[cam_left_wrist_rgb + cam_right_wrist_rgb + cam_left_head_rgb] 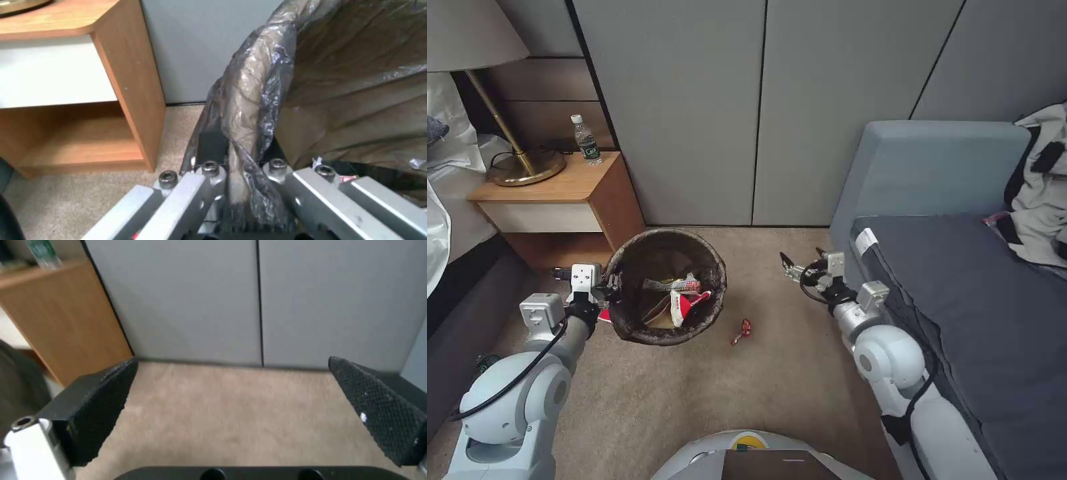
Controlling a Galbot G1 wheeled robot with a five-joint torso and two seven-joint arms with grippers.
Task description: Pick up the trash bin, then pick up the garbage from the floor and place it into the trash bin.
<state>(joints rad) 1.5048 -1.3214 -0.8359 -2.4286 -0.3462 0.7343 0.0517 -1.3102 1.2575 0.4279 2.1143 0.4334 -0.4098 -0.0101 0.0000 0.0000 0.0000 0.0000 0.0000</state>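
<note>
The trash bin (715,270), round and lined with a crinkled dark bag, hangs at my left with its mouth facing up. My left gripper (611,285) is shut on its rim; in the left wrist view the gripper (242,148) pinches the folded bag edge (256,100). Inside the bin lie red-and-white snack packets (686,298) and tan paper. One small red piece of garbage (743,330) lies on the carpet just right of the bin. My right gripper (792,267) hovers open above bare carpet beside the sofa, and its wrist view shows the gripper (231,380) with nothing between the black pads (378,406).
A wooden nightstand (560,193) with a water bottle (586,140) and a brass lamp base (526,167) stands behind the bin on the left. A grey sofa (960,287) borders the right. Grey wall panels (760,113) close off the far side.
</note>
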